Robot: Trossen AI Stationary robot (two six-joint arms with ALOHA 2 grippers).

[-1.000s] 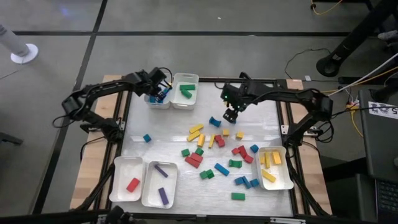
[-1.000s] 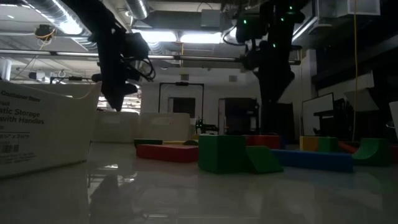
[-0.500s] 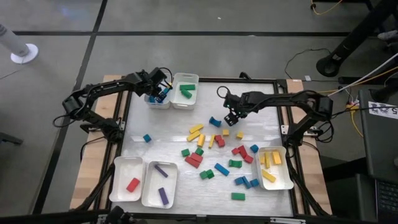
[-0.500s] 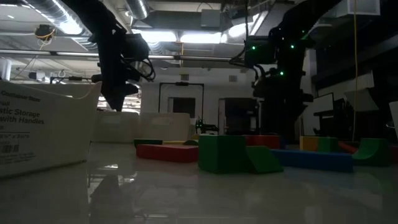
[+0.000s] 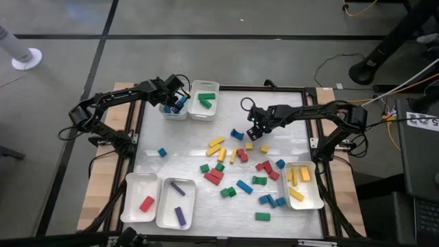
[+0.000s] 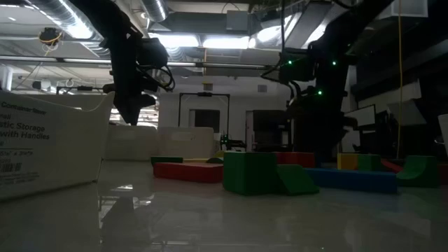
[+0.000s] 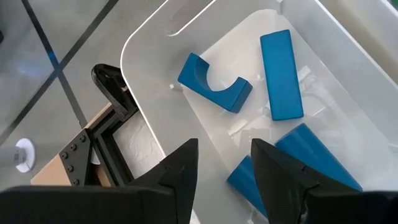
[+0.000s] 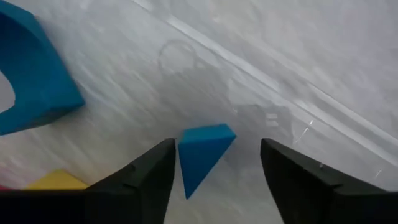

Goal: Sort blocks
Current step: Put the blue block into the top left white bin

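From above I see the pale table (image 5: pixel 185 159) on a grey floor: a few blocks (image 5: pixel 240 168) already lie in the white trays (image 5: pixel 168 202) at 11, 4 and 7 o'clock, but most are loose mid-table, so I judge sorting far from done. At table height, a dim workshop. My left gripper (image 7: pixel 224 171), jaws apart and empty, hangs over the blue tray (image 7: pixel 348 81); my right gripper (image 8: pixel 214 168), jaws apart, straddles a blue wedge (image 8: pixel 202 152).

The desk (image 5: pixel 178 161) has a pale, shiny top inside a dark frame. Two white trays (image 5: pixel 204 110) stand side by side at its far edge, toward the left corner. Two more trays (image 5: pixel 167 214) stand together at the near left corner. One tray (image 5: pixel 312 199) stands near the right edge. Cables (image 5: pixel 401 86) lie on the grey floor (image 5: pixel 240 55) beyond the desk.
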